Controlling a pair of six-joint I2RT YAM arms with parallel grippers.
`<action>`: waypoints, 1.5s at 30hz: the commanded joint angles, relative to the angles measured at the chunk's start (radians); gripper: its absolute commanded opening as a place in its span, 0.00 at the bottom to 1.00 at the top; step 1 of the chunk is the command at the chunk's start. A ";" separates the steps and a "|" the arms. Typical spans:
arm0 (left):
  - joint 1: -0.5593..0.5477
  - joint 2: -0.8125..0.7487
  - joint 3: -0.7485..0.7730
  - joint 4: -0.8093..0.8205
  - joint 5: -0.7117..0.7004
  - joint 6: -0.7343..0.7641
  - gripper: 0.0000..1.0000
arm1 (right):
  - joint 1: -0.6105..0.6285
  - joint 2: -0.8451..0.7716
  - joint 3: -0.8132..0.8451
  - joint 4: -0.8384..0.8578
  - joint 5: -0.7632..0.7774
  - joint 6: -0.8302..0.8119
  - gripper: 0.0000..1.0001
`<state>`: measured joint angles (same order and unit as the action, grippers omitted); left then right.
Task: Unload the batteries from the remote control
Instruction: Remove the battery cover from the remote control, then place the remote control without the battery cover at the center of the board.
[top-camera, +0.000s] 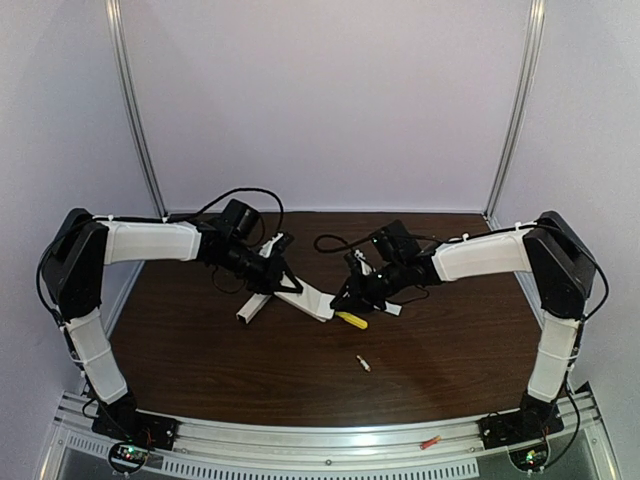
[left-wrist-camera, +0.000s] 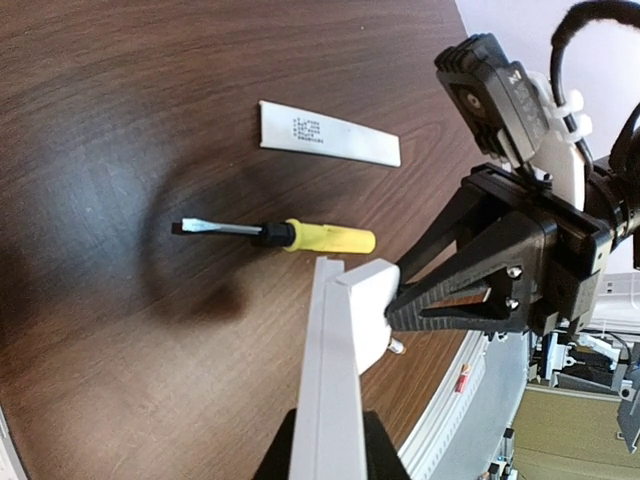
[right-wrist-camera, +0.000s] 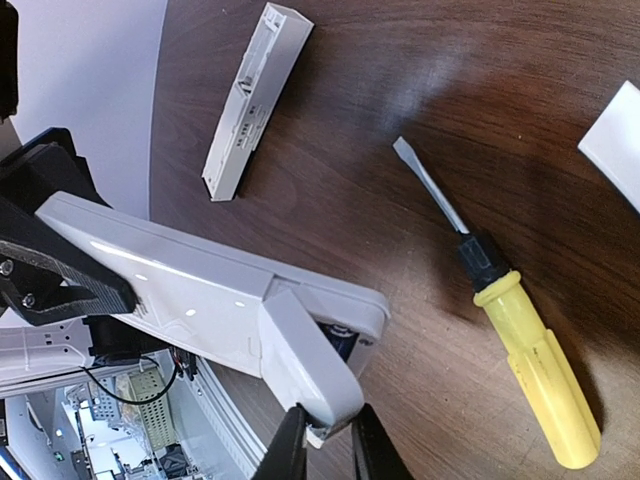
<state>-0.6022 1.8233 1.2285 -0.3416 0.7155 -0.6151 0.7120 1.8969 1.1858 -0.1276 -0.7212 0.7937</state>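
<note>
Table (top-camera: 200, 350): one remote (top-camera: 310, 298), one screwdriver (top-camera: 352, 320), one loose battery (top-camera: 364, 364), two other white objects.

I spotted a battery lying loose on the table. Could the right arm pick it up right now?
Probably not yet: the right end effector is shut on the end of the remote control, so it must let go first. Nothing else blocks the battery.

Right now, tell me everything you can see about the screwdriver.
The screwdriver has a yellow, plastic-looking handle, a black collar and a thin metal shaft ending in a flat blade. It lies flat on the dark wood-look table, loose, beside the white remote. Neither arm's jaws touch it; only the tabletop does.
</note>
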 joint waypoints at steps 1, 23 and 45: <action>-0.013 -0.065 0.008 0.057 0.013 -0.001 0.00 | 0.008 -0.027 0.009 -0.079 0.055 -0.009 0.14; -0.014 -0.075 -0.001 -0.094 -0.222 0.048 0.00 | 0.012 -0.007 0.060 -0.279 0.164 -0.053 0.09; -0.013 -0.156 -0.089 -0.133 -0.153 0.092 0.00 | 0.010 -0.042 0.110 -0.380 0.207 -0.137 0.21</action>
<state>-0.6144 1.7111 1.1797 -0.4892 0.5190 -0.5499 0.7223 1.8957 1.2720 -0.4526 -0.5583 0.6884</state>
